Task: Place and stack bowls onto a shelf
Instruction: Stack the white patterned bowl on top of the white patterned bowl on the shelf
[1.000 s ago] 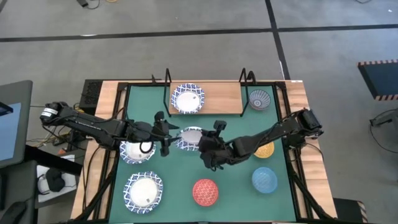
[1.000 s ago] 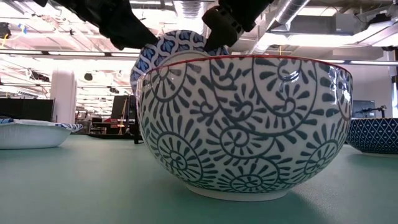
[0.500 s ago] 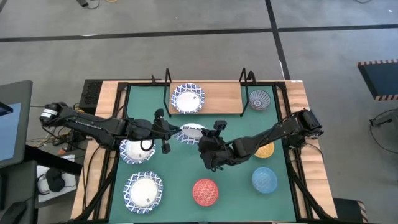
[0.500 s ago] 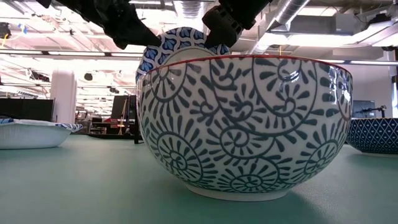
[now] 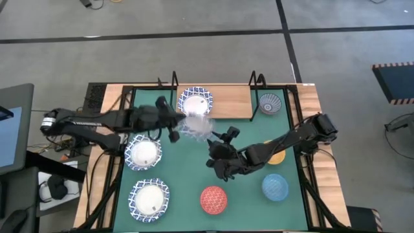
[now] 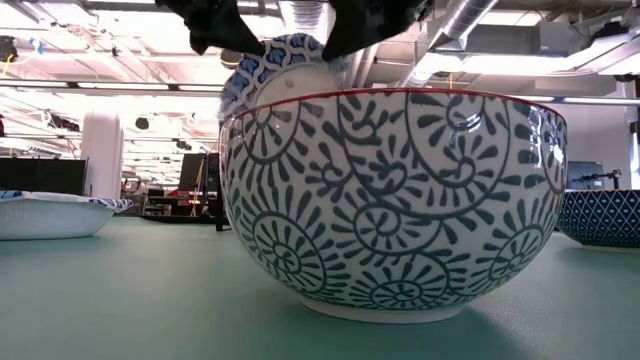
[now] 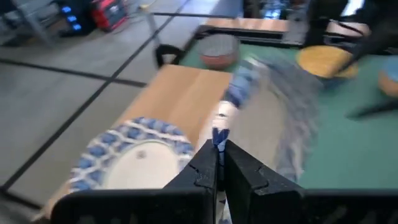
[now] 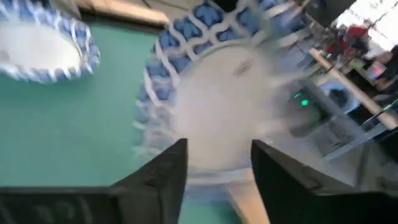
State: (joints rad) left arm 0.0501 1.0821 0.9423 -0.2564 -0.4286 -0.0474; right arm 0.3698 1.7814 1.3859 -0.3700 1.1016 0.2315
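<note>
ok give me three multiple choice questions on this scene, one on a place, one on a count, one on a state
1. Where does the grey-blue patterned bowl sit?
A. on the green mat beside the shelf's right end
B. on the wooden shelf board
C. inside the red bowl

2. How many bowls rest flat on the shelf?
A. none
B. one
C. three

3. How is the left gripper?
A. open above the red bowl
B. open beside the light blue bowl
C. shut on the rim of a white bowl with a blue rim

Answers:
1. A, the high view shows it just past the board's right end.
2. B, only one white and blue bowl lies on the board.
3. C, the left wrist view shows the jaws pinched on the rim, the bowl tilted and off the mat; the right gripper is open and lets go.
</note>
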